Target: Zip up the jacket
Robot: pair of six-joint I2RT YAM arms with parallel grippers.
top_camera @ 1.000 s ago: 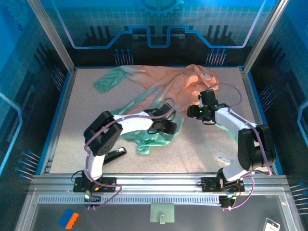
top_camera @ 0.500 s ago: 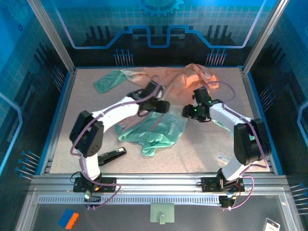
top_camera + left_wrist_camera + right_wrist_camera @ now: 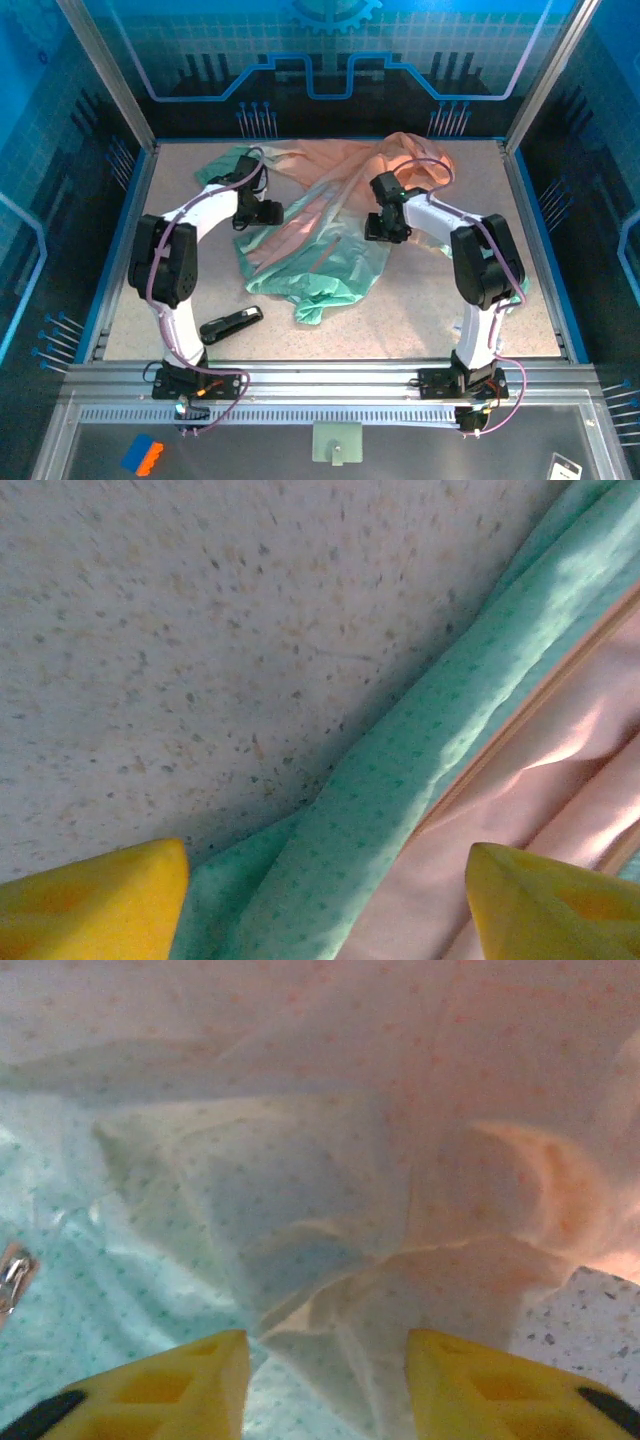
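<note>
Swung leftward, left end effector [image 3: 268,212], jaws apart, meets one jacket's [image 3: 330,235] green edge; right end effector [image 3: 386,228], jaws apart, hovers over its middle; one black tool [image 3: 230,324] lies on the counter [image 3: 420,310] beside the left arm.

The jacket [image 3: 330,250] sprawled across the middle and back of the table [image 3: 440,310]; its front lay bare save a black tool [image 3: 230,325].

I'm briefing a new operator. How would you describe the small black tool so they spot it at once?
On the speckled table, look toward the near edge, beside the left arm. The small black tool lies there, apart from the jacket: dark, slim and rigid, unlike that crumpled peach-and-mint fabric.
</note>
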